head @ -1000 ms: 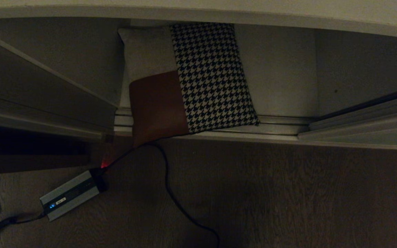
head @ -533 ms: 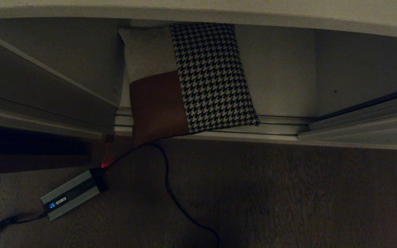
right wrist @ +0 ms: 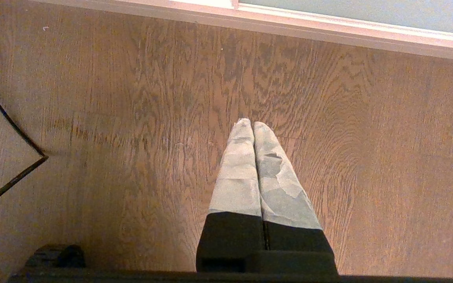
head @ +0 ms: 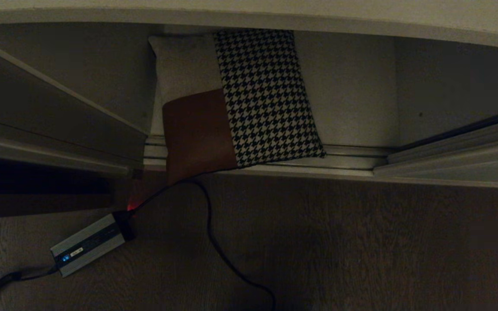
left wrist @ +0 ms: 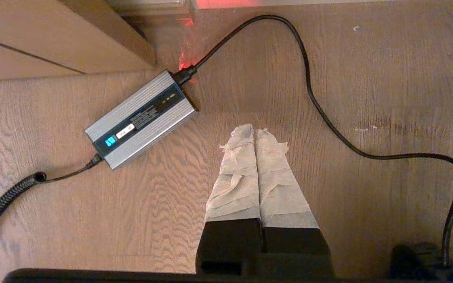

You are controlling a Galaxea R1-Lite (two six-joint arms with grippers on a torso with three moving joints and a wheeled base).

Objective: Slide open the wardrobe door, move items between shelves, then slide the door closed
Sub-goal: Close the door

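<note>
Both grippers are closed with nothing between their taped fingers and point down at bare floor. Left gripper [left wrist: 255, 131] hangs over the wood-grain floor [head: 361, 242]; right gripper [right wrist: 253, 125] does the same, with a pale rail at its twelve o'clock. Neither arm appears in the head view.

From largest to smallest in the head view: a dark floor fills the lower half. The wardrobe opening spans the upper half, with a sliding wardrobe door [head: 456, 151] at three o'clock and another panel at nine o'clock. Between them lies a pale shelf [head: 352, 95], the lowest board. A houndstooth cushion [head: 266, 95] rests on it at twelve o'clock, its near corner overhanging the silver floor rails [head: 348, 157]. A black cable [head: 214, 233] curls across the floor to a small power brick [head: 87, 244] at eight o'clock.

The door seems open and the cushion placed, so closing looks like the remaining step. That calls first for nudging the cushion inward, clear of the rails.
</note>
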